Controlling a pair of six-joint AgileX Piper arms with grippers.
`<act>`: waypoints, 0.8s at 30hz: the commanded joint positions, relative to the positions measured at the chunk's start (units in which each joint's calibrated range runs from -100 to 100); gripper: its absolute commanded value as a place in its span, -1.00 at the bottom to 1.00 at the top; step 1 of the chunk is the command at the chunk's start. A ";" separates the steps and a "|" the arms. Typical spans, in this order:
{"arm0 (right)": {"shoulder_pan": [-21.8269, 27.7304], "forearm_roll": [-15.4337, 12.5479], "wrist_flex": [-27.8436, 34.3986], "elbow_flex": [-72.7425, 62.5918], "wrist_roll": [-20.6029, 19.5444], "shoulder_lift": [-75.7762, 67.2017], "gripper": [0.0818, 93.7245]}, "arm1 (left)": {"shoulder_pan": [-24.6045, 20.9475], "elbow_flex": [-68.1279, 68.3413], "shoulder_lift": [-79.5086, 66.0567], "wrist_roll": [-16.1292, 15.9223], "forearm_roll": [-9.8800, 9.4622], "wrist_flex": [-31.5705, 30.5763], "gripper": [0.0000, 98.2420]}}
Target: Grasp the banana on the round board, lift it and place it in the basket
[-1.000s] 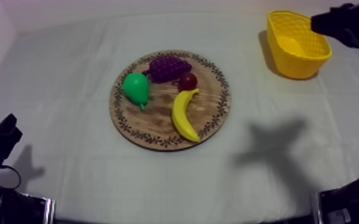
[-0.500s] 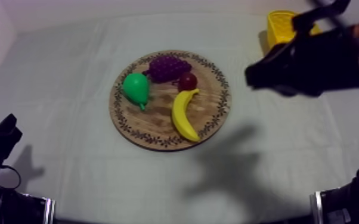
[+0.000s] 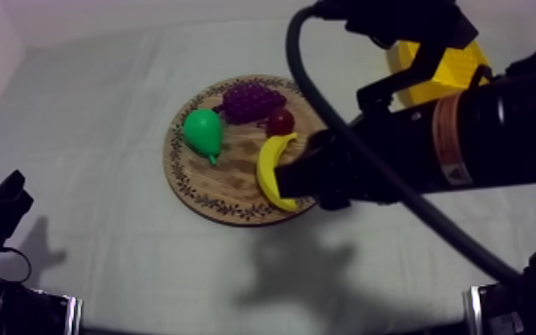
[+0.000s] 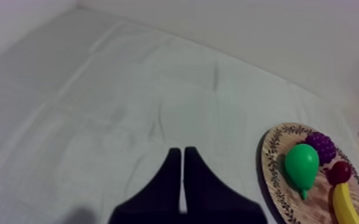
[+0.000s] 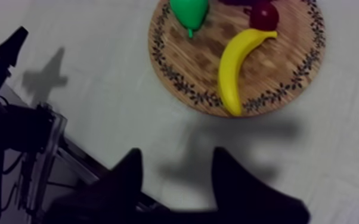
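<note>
R gripper (image 5: 178, 156): 2 black fingers (image 5: 129, 173) wide apart, nothing between them, gripping nothing. Past them is cloth (image 5: 128, 107), then the banana (image 5: 235, 65), untouched. Banana lies flat on the wooden board (image 5: 289, 65), 1 tip by the small red fruit (image 5: 264, 16), w/ pear (image 5: 189, 11) & grapes (image 3: 252, 100) on the same board. Top view: R arm (image 3: 467, 134) covers the board's right side, just beside the banana; yellow basket (image 3: 457, 67) partly hidden behind it. L gripper (image 4: 182, 152): fingers pressed together in 1 narrow wedge, empty, over bare cloth, apart from the board.

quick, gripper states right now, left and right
left gripper: closed, holding nothing
right gripper: open, empty, near the banana
</note>
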 commanded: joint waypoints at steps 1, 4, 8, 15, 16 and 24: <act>0.44 0.41 -0.01 -0.45 -0.80 0.19 0.13 | -0.03 0.03 -0.03 0.03 -0.01 0.02 -1.00; 1.44 0.66 -1.05 -1.43 -0.52 0.52 0.11 | -0.03 0.03 -0.03 0.02 -0.01 0.02 -1.00; 2.13 1.09 0.50 -3.73 -0.63 0.96 -0.03 | -0.03 0.03 -0.03 0.02 -0.01 0.02 -1.00; 2.35 1.57 -0.98 -0.46 -1.89 3.01 -0.08 | -0.03 0.03 -0.03 0.03 -0.01 0.02 -1.00; 2.55 1.60 -1.39 -0.03 -2.02 3.72 -0.08 | -0.03 0.03 -0.03 0.03 -0.01 0.02 -1.00; 5.76 -0.03 -5.31 -0.96 -0.19 12.39 -0.09 | -0.03 0.03 -0.03 0.03 -0.01 0.02 -1.00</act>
